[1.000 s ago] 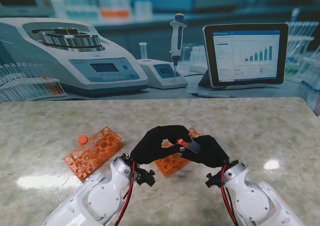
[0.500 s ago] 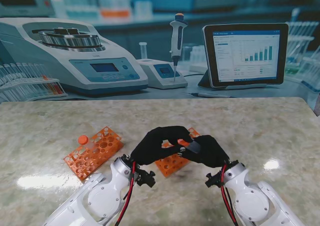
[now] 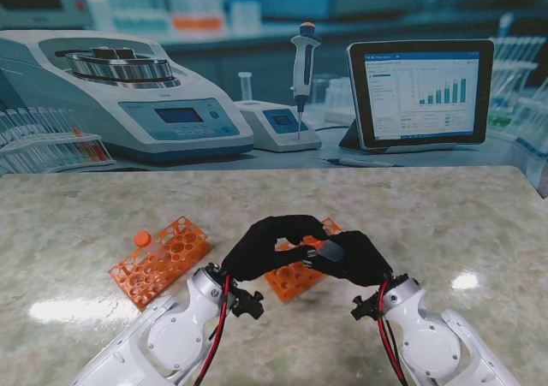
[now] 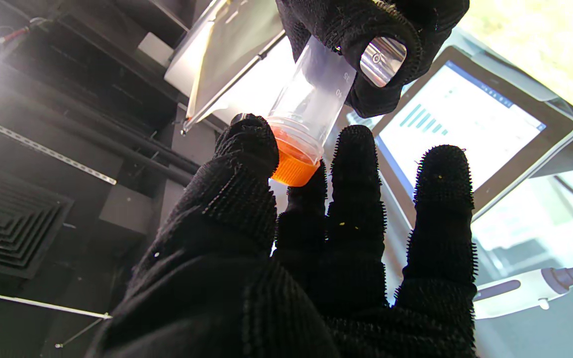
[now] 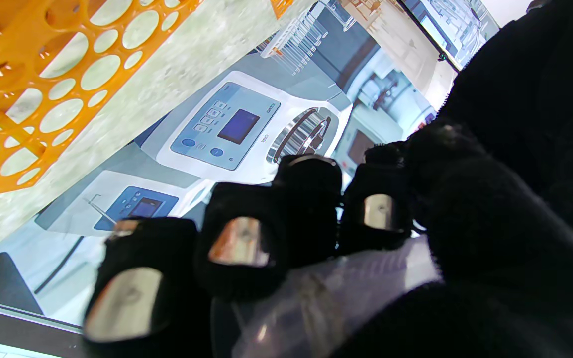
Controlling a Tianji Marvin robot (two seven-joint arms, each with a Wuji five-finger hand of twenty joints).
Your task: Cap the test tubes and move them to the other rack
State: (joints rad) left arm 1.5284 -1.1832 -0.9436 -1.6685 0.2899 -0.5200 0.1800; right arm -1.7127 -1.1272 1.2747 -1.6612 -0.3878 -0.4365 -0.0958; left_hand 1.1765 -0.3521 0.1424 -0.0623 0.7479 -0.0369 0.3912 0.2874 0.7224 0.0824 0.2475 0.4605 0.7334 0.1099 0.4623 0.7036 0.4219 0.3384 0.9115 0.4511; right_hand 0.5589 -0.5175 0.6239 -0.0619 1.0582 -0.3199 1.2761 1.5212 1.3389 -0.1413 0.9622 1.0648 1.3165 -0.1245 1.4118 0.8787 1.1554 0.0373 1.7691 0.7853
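Note:
My two black-gloved hands meet above the orange rack (image 3: pixel 291 279) at the middle of the table. The right hand (image 3: pixel 353 258) is shut around a clear test tube (image 4: pixel 311 104), which also shows under its curled fingers (image 5: pixel 239 248) in the right wrist view. An orange cap (image 4: pixel 294 169) sits on the tube's mouth. The left hand (image 3: pixel 267 245) pinches this cap between thumb and fingers (image 4: pixel 351 199). A second orange rack (image 3: pixel 163 262) lies to the left, with one orange-capped tube (image 3: pixel 142 239) standing at its far left corner.
A lab backdrop with a centrifuge (image 3: pixel 128 95), a pipette (image 3: pixel 303 61) and a tablet (image 3: pixel 419 91) stands along the table's far edge. Marbled table top (image 3: pixel 445 215) stretches to the right of my hands. The middle rack's holes (image 5: pixel 28 84) show no tubes in the right wrist view.
The hands have stayed together over the middle rack. The left hand's fingers have stayed about as open at the cap, but less orange shows between the hands.

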